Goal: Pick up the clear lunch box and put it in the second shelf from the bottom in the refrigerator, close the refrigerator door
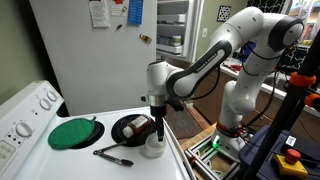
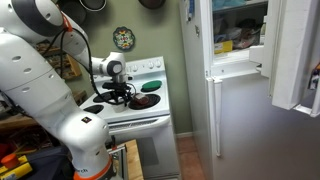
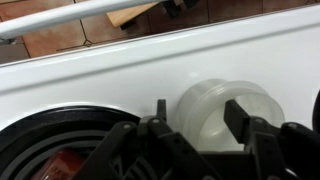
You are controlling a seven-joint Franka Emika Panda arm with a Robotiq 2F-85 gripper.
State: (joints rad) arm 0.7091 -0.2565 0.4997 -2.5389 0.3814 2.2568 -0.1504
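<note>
The clear lunch box [image 1: 153,148] is a small translucent tub on the white stove top, next to the black burner [image 1: 131,127]. In the wrist view the lunch box [image 3: 265,100] lies just under my gripper [image 3: 200,114]. The gripper is open, with one finger beside the box's left wall and the other over its middle. The gripper [image 1: 156,124] hangs straight above the box. The refrigerator [image 2: 240,110] stands open, with white shelves [image 2: 236,48] showing inside. The refrigerator door [image 2: 296,55] is swung out. The paper-covered refrigerator face [image 1: 95,50] rises behind the stove.
A round green pot holder [image 1: 75,133] lies on a burner beside another burner. A black utensil [image 1: 112,154] lies at the stove's front. The stove control panel [image 1: 25,110] is at the far side. Floor lies between the stove [image 2: 135,118] and the refrigerator.
</note>
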